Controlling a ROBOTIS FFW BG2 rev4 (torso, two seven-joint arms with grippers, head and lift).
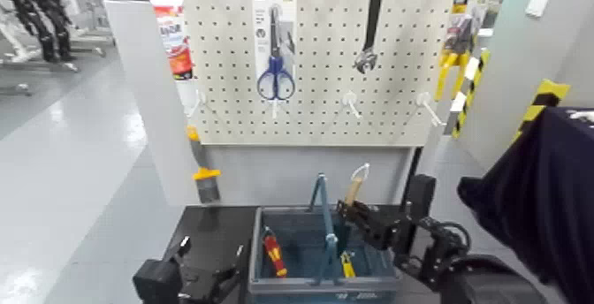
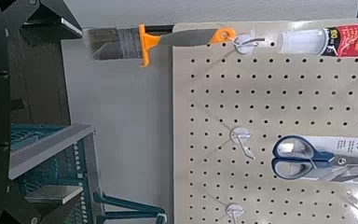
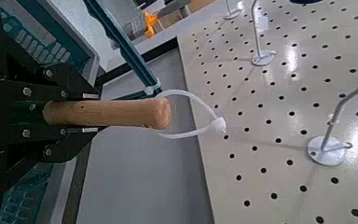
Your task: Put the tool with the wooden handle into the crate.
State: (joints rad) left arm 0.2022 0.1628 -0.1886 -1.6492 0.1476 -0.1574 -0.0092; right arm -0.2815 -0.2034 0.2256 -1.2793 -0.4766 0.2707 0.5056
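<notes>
My right gripper [image 1: 353,213] is shut on the trowel's light wooden handle [image 1: 354,191] and holds it over the right half of the grey-blue crate [image 1: 382,281]. The handle points up, with its pale loop [image 1: 360,173] on top. The dark blade shows below the gripper, pointing down into the crate. In the right wrist view the handle [image 3: 112,114] sticks out from the shut gripper [image 3: 48,117], with the loop [image 3: 191,117] at its end. My left gripper [image 1: 205,277] rests open and empty at the crate's left.
A red-and-yellow screwdriver [image 1: 274,254] and a yellow-handled tool [image 1: 347,264] lie in the crate. Behind it stands a pegboard [image 1: 323,104] with scissors [image 1: 276,78], a wrench [image 1: 369,34] and bare hooks. A brush [image 1: 202,166] hangs on its left side. Something draped in dark cloth [image 1: 539,210] is at the right.
</notes>
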